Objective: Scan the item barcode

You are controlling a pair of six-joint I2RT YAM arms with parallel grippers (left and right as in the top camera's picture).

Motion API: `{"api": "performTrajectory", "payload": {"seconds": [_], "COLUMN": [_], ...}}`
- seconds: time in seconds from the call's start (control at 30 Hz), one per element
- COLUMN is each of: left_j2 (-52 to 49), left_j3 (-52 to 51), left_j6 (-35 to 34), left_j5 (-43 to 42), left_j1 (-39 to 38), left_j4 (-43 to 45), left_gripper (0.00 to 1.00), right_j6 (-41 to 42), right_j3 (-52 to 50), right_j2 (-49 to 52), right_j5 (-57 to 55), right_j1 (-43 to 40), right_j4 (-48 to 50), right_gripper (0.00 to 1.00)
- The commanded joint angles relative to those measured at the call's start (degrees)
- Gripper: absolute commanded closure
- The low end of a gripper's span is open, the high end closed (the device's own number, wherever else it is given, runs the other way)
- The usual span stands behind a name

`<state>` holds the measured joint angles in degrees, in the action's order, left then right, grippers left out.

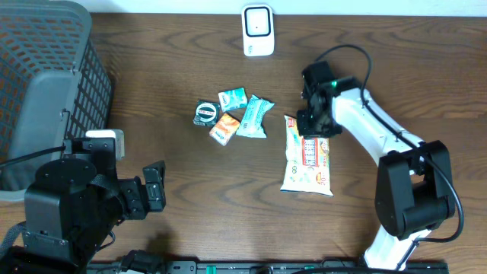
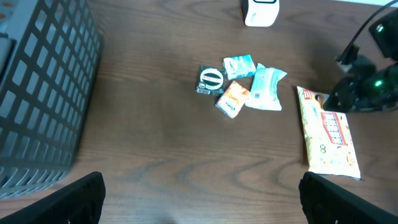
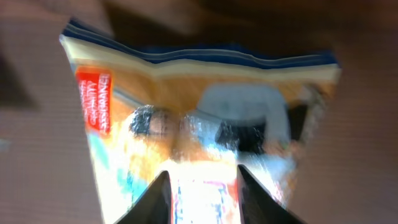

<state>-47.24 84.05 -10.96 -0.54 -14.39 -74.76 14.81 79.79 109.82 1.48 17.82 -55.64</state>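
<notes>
Dark grey plastic lattice basket (image 1: pixel 46 91) sits beside my left gripper (image 2: pixel 202 194), spread wide, parked. Flat cream-and-orange snack bag (image 1: pixel 308 164) lies directly under the right gripper (image 3: pixel 205 186), jaws slightly parted above its printed face, probably for a pick. White boxy scanner (image 1: pixel 258 30) sits beyond, well apart

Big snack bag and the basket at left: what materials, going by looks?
Snack bag: thin plastic film, glossy. The right wrist view shows glare on it and a flat sealed band along its end. Basket: probably moulded plastic, dark grey, matte, with uniform grid walls. It could be coated metal; the look leaves that open.
</notes>
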Motion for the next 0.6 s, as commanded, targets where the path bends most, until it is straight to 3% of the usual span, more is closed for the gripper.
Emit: {"api": "performTrajectory", "payload": {"seconds": [0.0,0.13,0.23,0.27,0.4,0.57], "left_j2": [-0.22,-0.22,-0.22,-0.22,-0.22,-0.22], "left_j3": [0.52,0.52,0.52,0.52,0.52,0.52], "left_j6": [-0.72,-0.72,-0.72,-0.72,-0.72,-0.72], "left_j5": [0.11,0.11,0.11,0.11,0.11,0.11], "left_j1": [0.20,0.20,0.20,0.20,0.20,0.20], "left_j4": [-0.04,-0.04,-0.04,-0.04,-0.04,-0.04], "left_gripper": [0.02,0.02,0.02,0.02,0.02,0.02], "right_j6": [0.59,0.61,1.46,4.42,12.44,15.47], "right_j3": [7.43,10.49,9.46,8.48,5.29,0.15], "right_j2": [-0.63,-0.63,-0.63,-0.63,-0.61,-0.55], "right_j5": [-0.33,0.39,-2.58,-6.08,-14.25,-18.12], "right_j1": [-0.24,1.55,4.59,6.62,11.54,16.92], "right_j4": [-5.84,-12.98,-13.97,-13.86,-12.07,-7.21], "right_gripper": [0.68,0.64,0.39,0.35,0.25,0.20]}}
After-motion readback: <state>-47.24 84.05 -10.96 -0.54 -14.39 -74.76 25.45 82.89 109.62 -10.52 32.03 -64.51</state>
